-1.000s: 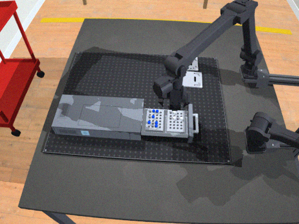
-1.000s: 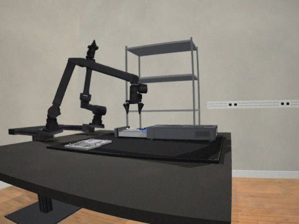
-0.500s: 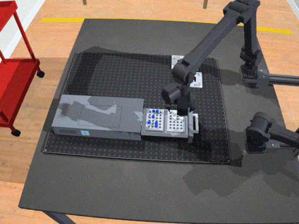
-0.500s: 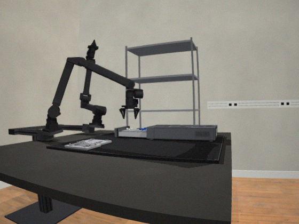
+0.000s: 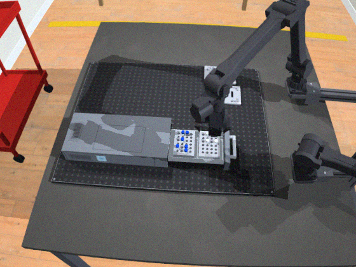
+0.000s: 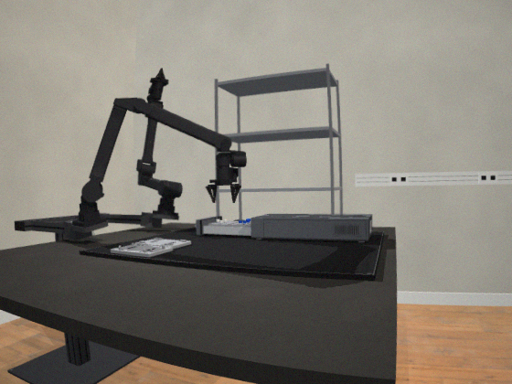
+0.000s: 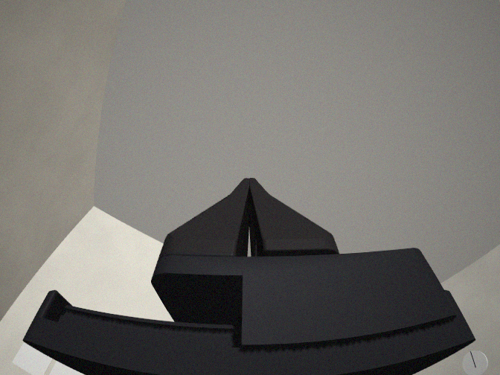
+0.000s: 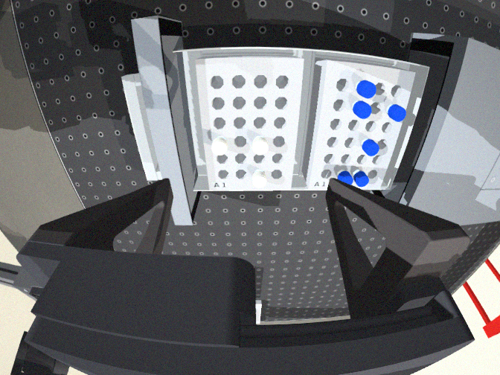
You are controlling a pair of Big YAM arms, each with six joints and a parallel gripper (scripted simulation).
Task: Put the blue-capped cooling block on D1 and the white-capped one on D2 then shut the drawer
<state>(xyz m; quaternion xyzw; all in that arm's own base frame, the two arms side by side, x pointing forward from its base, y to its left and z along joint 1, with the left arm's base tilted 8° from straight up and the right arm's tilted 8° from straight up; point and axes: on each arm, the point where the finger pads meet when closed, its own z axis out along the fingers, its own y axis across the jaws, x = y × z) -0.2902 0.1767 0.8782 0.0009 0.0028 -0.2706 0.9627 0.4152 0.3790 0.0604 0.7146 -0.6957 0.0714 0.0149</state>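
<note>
Two cooling blocks point(image 5: 208, 149) point(image 8: 248, 120) down in the open drawer point(image 5: 197, 160) point(image 8: 306, 120), right below the right claw point(image 5: 212, 127) point(image 6: 223, 200) point(image 8: 249, 187), which is spread wide with nothing pinched.

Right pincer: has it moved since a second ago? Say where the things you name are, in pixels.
Yes. Against the shelf unit point(image 6: 276, 82) in the exterior view, the right pincer point(image 5: 212, 128) point(image 6: 222, 201) point(image 8: 249, 187) now sits lower and further to picture left.
</note>
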